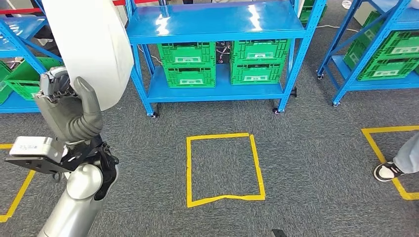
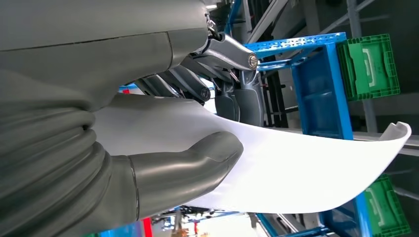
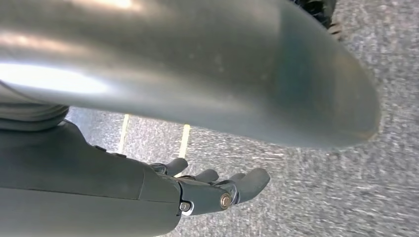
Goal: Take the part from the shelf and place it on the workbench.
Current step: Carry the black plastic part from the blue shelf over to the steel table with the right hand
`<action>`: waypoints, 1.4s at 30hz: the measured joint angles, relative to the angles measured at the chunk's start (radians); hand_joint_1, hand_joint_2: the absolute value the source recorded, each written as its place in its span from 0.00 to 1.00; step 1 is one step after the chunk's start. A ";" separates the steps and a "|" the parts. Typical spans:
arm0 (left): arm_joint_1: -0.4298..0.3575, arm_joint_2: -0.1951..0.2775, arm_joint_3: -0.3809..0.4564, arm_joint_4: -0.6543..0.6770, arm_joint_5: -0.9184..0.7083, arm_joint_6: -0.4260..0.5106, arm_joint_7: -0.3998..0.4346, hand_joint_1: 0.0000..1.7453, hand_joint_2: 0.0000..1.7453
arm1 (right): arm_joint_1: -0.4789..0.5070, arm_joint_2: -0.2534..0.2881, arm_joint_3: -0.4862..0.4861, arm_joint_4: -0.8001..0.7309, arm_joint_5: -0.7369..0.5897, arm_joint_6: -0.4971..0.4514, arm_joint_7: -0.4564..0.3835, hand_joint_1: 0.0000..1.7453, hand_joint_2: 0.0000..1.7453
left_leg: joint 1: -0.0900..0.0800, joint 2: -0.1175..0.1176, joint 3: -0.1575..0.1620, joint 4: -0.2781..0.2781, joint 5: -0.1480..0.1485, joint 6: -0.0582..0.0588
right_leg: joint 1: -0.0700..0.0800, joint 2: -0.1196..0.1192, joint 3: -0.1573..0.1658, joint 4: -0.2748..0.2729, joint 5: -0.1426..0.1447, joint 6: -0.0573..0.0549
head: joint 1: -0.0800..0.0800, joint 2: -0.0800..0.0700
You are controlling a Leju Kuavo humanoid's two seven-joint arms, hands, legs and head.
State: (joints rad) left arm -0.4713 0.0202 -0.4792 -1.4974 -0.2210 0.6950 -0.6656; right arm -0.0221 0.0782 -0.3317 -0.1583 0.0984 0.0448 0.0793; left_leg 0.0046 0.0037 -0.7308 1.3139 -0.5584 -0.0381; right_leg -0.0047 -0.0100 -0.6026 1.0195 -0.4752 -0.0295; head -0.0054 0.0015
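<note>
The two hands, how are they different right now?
The left hand is raised and grips a big white curved part, thumb on one face and fingers on the other; the right hand holds nothing. The left hand is near the blue shelf; the right hand hangs over grey carpet. Both are grey.

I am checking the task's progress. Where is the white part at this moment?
The white curved part is in the left hand, raised at the left of the head view, in front of the blue shelf with green crates.
</note>
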 joint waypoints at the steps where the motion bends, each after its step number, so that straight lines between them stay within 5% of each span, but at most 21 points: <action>1: 0.001 0.000 0.000 0.001 -0.005 0.000 0.001 1.00 1.00 | 0.000 0.000 0.000 0.000 0.001 0.000 0.000 0.00 0.00 | -0.002 0.000 0.029 -0.024 0.024 0.006 | 0.003 0.000 -0.010 0.000 0.008 0.000 | 0.000 0.000; 2: 0.001 0.000 0.001 0.002 -0.008 0.000 0.000 1.00 1.00 | 0.000 0.000 0.000 0.000 0.002 0.000 0.000 0.00 0.00 | -0.006 -0.001 0.077 -0.083 0.046 0.017 | 0.006 0.000 -0.018 0.000 0.017 0.000 | 0.000 0.000; 4: 0.000 -0.001 0.002 0.001 -0.013 0.000 -0.004 1.00 1.00 | 0.000 0.003 -0.001 0.000 0.005 0.001 -0.001 0.00 0.00 | -0.016 -0.002 0.180 -0.232 0.043 0.041 | 0.008 0.000 -0.029 0.001 0.030 0.004 | 0.000 0.000; 6: -0.001 -0.002 0.005 -0.001 -0.015 0.000 -0.007 1.00 1.00 | -0.001 0.006 -0.001 0.000 0.006 0.001 -0.002 0.00 0.00 | -0.025 -0.002 0.228 -0.314 0.024 0.052 | 0.004 -0.001 -0.033 -0.001 0.043 0.015 | -0.001 0.000; 10: 0.000 -0.003 0.010 0.000 -0.017 0.000 -0.008 1.00 1.00 | -0.001 0.006 -0.001 0.000 0.007 0.004 -0.004 0.00 0.00 | -0.028 -0.003 0.221 -0.329 0.032 0.045 | 0.003 -0.001 -0.035 -0.006 0.047 0.015 | -0.001 0.000; 22: 0.004 -0.004 0.025 0.002 -0.018 0.000 -0.023 1.00 1.00 | 0.001 0.005 0.001 0.000 0.039 0.018 -0.036 0.00 0.00 | -0.030 -0.004 0.183 -0.304 0.055 0.074 | -0.005 -0.001 -0.056 -0.013 0.088 0.053 | -0.001 0.000; 24: 0.004 -0.006 0.026 0.002 -0.021 0.000 -0.023 1.00 1.00 | 0.002 0.004 0.001 0.000 0.039 0.018 -0.035 0.00 0.00 | -0.024 -0.007 0.181 -0.310 0.067 0.082 | -0.005 0.001 -0.071 0.025 0.052 0.059 | -0.001 0.000; 27: 0.005 -0.009 0.026 0.004 -0.023 0.000 -0.023 1.00 1.00 | 0.003 0.004 0.001 0.000 0.041 0.020 -0.035 0.00 0.00 | -0.021 -0.016 0.166 -0.309 0.078 0.087 | -0.006 0.004 -0.141 0.212 -0.064 0.065 | 0.000 0.000; 29: 0.008 -0.010 0.026 0.006 -0.025 0.000 -0.023 1.00 1.00 | 0.004 0.004 0.002 0.000 0.046 0.023 -0.035 0.00 0.00 | -0.021 -0.027 0.154 -0.303 0.083 0.084 | -0.007 0.004 -0.152 0.276 -0.089 0.064 | 0.000 0.000; 34: 0.013 -0.014 0.033 0.004 -0.039 0.000 -0.025 1.00 1.00 | 0.004 -0.003 0.008 0.000 0.059 0.033 -0.040 0.00 0.00 | -0.019 -0.065 0.133 -0.285 0.087 0.066 | -0.006 0.049 0.013 0.023 -0.019 0.047 | -0.001 0.000; 38: 0.017 -0.016 0.046 0.002 -0.043 0.000 -0.027 1.00 1.00 | 0.006 -0.003 0.015 0.000 0.060 0.035 -0.040 0.00 0.00 | -0.015 -0.075 0.121 -0.279 0.086 0.039 | -0.004 0.025 0.019 0.002 -0.011 0.022 | -0.002 0.000; 40: 0.018 -0.016 0.053 0.001 -0.045 0.000 -0.028 1.00 1.00 | 0.005 -0.003 0.018 0.000 0.061 0.035 -0.040 0.00 0.00 | -0.014 -0.043 0.090 -0.212 0.039 0.023 | -0.008 0.005 0.019 -0.005 -0.005 0.009 | -0.009 0.000; 42: 0.022 -0.016 0.056 0.001 -0.048 0.000 -0.029 1.00 1.00 | 0.007 -0.004 0.019 0.000 0.063 0.035 -0.040 0.00 0.00 | -0.008 -0.018 0.035 -0.081 -0.031 0.010 | -0.007 -0.015 0.016 -0.005 -0.004 0.005 | -0.014 0.000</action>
State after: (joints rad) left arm -0.4497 0.0041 -0.4228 -1.4968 -0.2693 0.6954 -0.6944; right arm -0.0147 0.0745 -0.3124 -0.1583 0.1613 0.0801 0.0395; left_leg -0.0031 -0.0140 -0.6959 1.2330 -0.5893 -0.0283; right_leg -0.0121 -0.0247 -0.5869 1.0141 -0.4791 -0.0241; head -0.0197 0.0015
